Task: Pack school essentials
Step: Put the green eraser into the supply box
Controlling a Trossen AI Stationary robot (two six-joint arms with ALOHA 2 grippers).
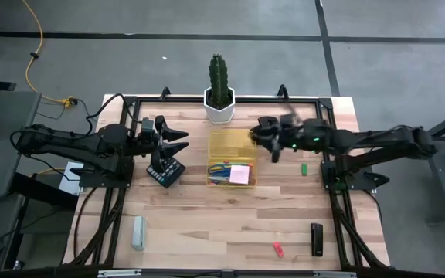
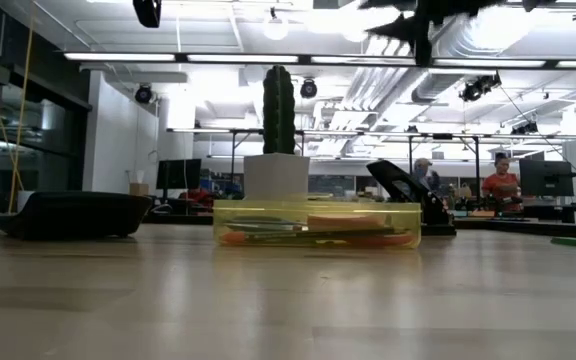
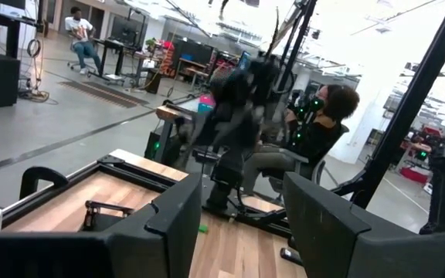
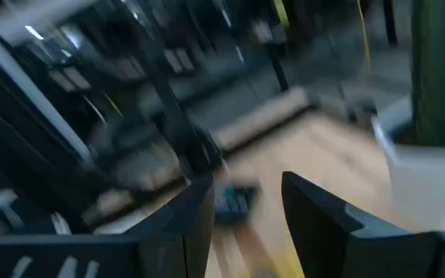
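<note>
A clear yellow box (image 1: pixel 232 164) (image 2: pixel 316 225) sits mid-table. It holds blue-handled scissors (image 1: pixel 219 168), a pink sticky-note pad (image 1: pixel 240 174) and other thin pieces. A small green piece (image 1: pixel 303 168) lies right of the box and a small red piece (image 1: pixel 278 249) lies near the near edge. My right gripper (image 1: pixel 264 144) (image 4: pixel 246 205) hangs open above the box's far right corner, blurred and holding nothing. My left gripper (image 1: pixel 181 140) (image 3: pixel 242 216) is open and empty, raised left of the box above a black calculator (image 1: pixel 166 172).
A green cactus in a white pot (image 1: pixel 219 99) (image 2: pixel 277 150) stands just beyond the box at the far edge. A pale oblong piece (image 1: pixel 138 232) lies near left and a black oblong piece (image 1: pixel 316 238) near right. Bare wood lies between them. People sit in the room beyond.
</note>
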